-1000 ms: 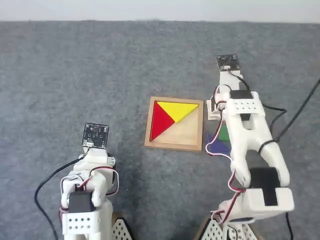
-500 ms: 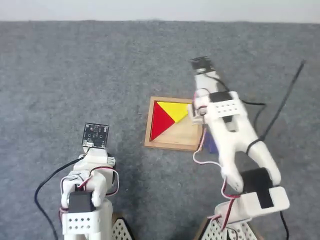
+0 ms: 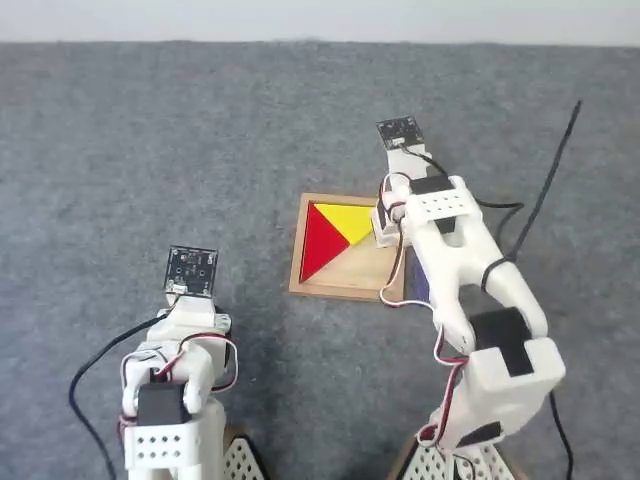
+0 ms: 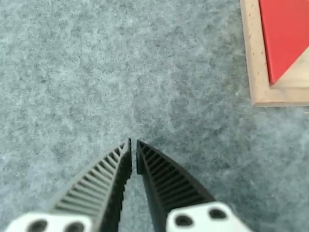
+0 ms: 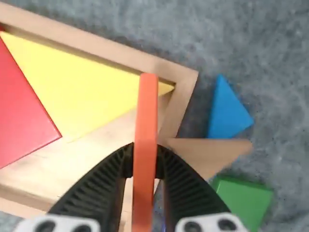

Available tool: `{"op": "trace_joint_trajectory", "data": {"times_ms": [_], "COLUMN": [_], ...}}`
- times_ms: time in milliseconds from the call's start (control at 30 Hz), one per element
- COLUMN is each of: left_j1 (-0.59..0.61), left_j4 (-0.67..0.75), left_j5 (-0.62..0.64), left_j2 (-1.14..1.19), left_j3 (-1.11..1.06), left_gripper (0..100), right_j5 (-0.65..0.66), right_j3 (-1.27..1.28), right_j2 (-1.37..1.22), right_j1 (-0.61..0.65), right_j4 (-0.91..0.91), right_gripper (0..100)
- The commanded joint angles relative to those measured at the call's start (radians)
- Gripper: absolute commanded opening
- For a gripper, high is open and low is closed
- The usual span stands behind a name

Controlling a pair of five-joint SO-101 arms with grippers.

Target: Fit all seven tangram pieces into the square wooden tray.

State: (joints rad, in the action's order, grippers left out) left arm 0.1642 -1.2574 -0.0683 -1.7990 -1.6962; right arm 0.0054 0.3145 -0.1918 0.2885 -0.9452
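- The square wooden tray (image 3: 296, 262) lies flat near the middle of the grey table (image 3: 150, 130).
- Two pieces lie in it: a red triangle (image 3: 322, 245) fills the left part and a yellow triangle (image 3: 352, 220) the far part, and two of their short edges meet. The near right part of the tray floor is bare wood.
- An orange piece (image 5: 147, 106) stands on edge over the tray's right side, and its far end reaches the yellow triangle's tip by the far right corner.
- The right gripper (image 5: 145, 149) has its jaws clenched on that orange piece, one on each flat face.
- Just right of the tray, on the table, lie a blue triangle (image 5: 227, 108), a tan triangle (image 5: 203, 152) touching the rim, and nearer a green piece (image 5: 239, 198).
- The left gripper (image 4: 133, 142) hangs above bare table well left of and nearer than the tray. Its jaws are all but closed, with only a thin slit between the tips, and hold nothing.
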Motion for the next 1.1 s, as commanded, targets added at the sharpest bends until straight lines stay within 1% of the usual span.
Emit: {"op": "trace_joint_trajectory", "data": {"times_ms": [0,67,200,267,533,700,867,1067], "left_j1": [-0.002,-0.002,-0.002,-0.002,-0.002,-0.002,-0.002,-0.002], "left_j4": [-0.003,-0.003,-0.003,-0.003,-0.003,-0.003,-0.003,-0.003], "left_j5": [0.0,0.0,0.0,0.0,0.0,0.0,0.0,0.0], "left_j2": [-0.017,-0.017,-0.017,-0.017,-0.017,-0.017,-0.017,-0.017], "left_j3": [0.012,0.012,0.012,0.012,0.012,0.012,0.012,0.012], "left_gripper": [2,2,2,2,2,2,2,2], "right_j5": [-0.011,-0.009,-0.006,-0.005,-0.005,-0.006,-0.005,-0.005], "right_j3": [-0.058,-0.057,-0.06,-0.063,-0.057,-0.054,-0.025,-0.011], "right_j2": [0.013,0.013,0.015,0.015,0.074,0.13,0.13,0.136], "right_j1": [-0.007,-0.007,-0.005,-0.005,0.002,0.068,0.145,0.148], "right_j4": [-0.016,-0.018,-0.039,-0.05,-0.064,-0.111,-0.091,-0.07], "right_gripper": [1.0,2.0,10.9,13.6,12.2,12.3,12.3,12.3]}}
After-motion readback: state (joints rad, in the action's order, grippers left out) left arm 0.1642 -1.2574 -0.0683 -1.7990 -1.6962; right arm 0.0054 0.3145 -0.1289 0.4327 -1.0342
